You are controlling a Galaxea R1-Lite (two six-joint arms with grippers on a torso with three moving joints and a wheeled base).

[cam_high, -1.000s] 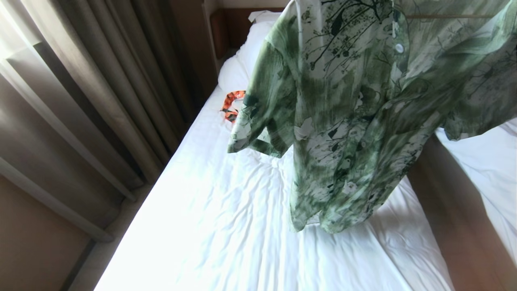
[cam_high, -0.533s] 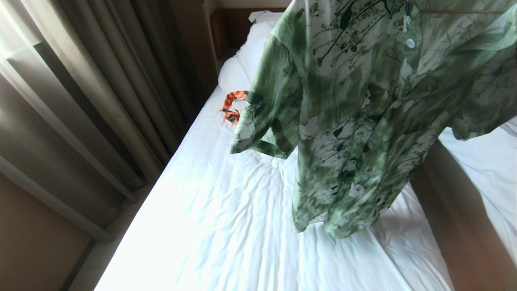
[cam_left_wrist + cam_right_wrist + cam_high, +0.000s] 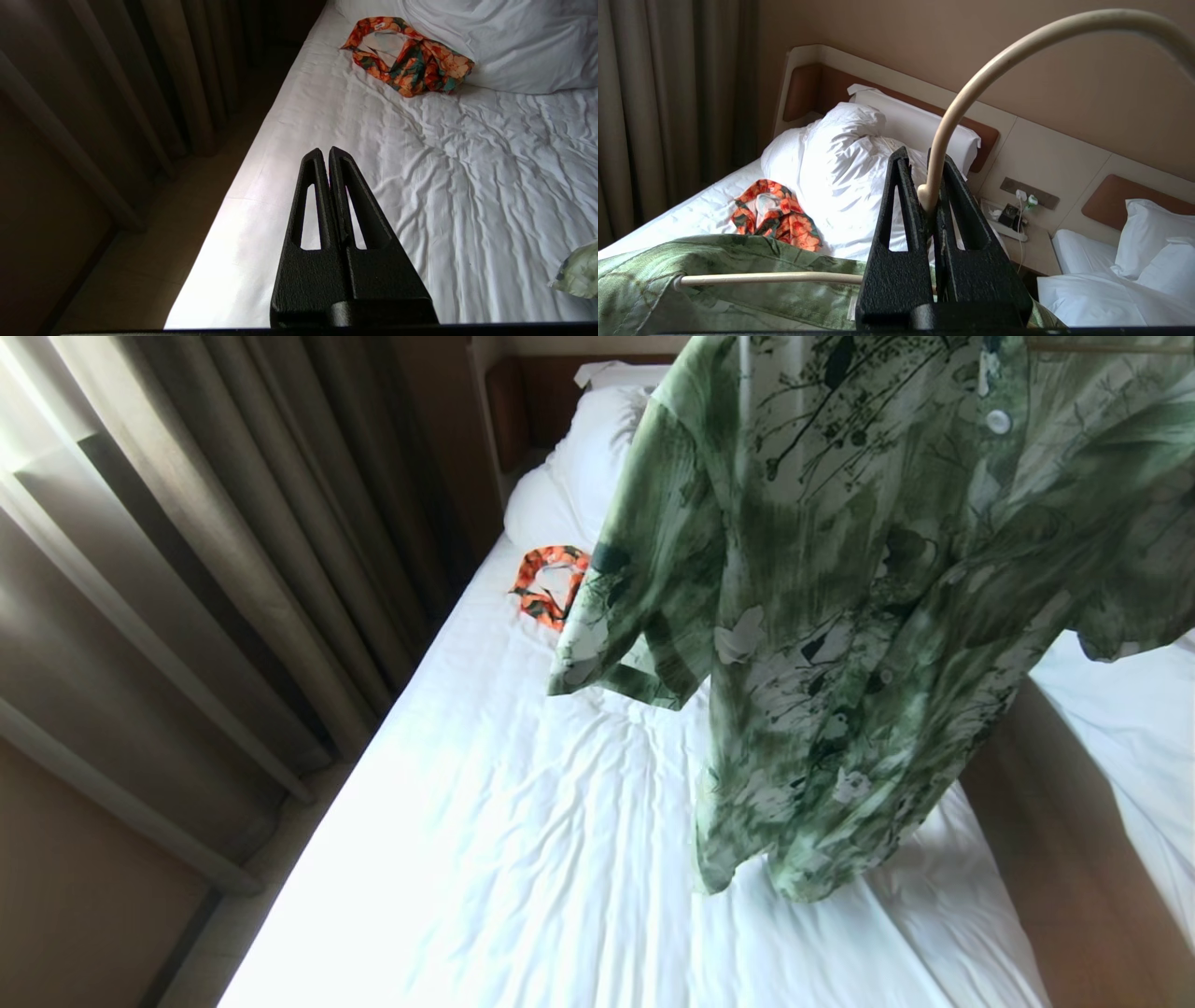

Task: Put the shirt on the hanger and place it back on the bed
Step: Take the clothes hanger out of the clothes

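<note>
The green and white leafy shirt (image 3: 840, 616) hangs in the air over the bed (image 3: 560, 859), its hem just above the wrinkled sheet. In the right wrist view my right gripper (image 3: 920, 161) is shut on the neck of the cream hanger (image 3: 971, 79). The hanger's hook curves up over the gripper, and one hanger arm (image 3: 766, 278) runs inside the shirt's shoulder (image 3: 714, 261). My left gripper (image 3: 325, 151) is shut and empty, held low over the bed's curtain-side edge (image 3: 261, 186), apart from the shirt. Neither gripper shows in the head view.
A small orange patterned garment (image 3: 546, 583) lies by the white pillows (image 3: 579, 467) below the brown headboard (image 3: 803, 88). Brown curtains (image 3: 233, 569) hang left of the bed. A second white bed (image 3: 1130, 728) lies to the right, past a nightstand (image 3: 1031, 242).
The hanging shirt has shifted to the right and a little lower in the head view, uncovering more of the orange garment. The bed and curtains have not shifted.
</note>
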